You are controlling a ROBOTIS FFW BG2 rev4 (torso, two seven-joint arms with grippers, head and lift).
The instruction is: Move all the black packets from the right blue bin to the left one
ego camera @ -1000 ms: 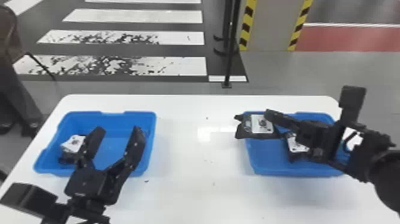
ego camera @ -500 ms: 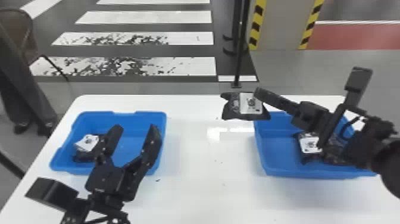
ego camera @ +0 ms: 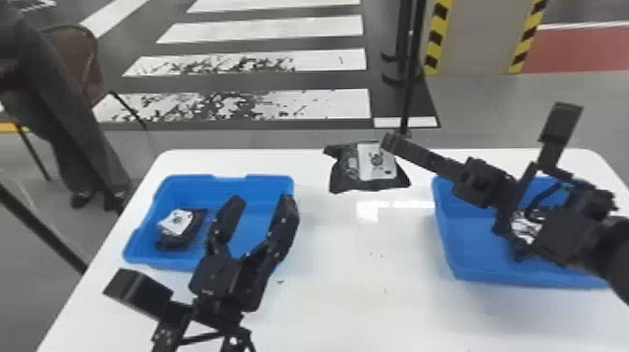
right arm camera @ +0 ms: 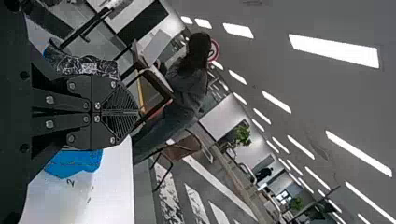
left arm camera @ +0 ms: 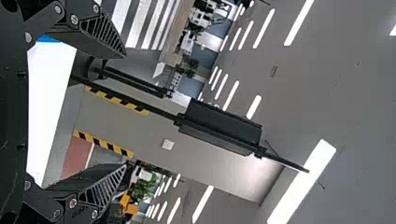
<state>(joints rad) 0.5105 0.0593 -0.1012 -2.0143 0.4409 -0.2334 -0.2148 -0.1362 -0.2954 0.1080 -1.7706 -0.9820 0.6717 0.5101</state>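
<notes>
Right tool (ego camera: 391, 142), pressed together on a black packet (ego camera: 345, 175), holds it above the bench (ego camera: 346, 271) between bins; the left blue bin (ego camera: 269, 187) lies leftward, the likely way to carry it.

Aloft near the tabletop's (ego camera: 355, 276) far edge, a white-labelled black packet (ego camera: 346, 173); another packet (ego camera: 177, 229) lies in the left bin (ego camera: 269, 189), a third (ego camera: 525, 228) half-hidden in the right bin (ego camera: 472, 248).
</notes>
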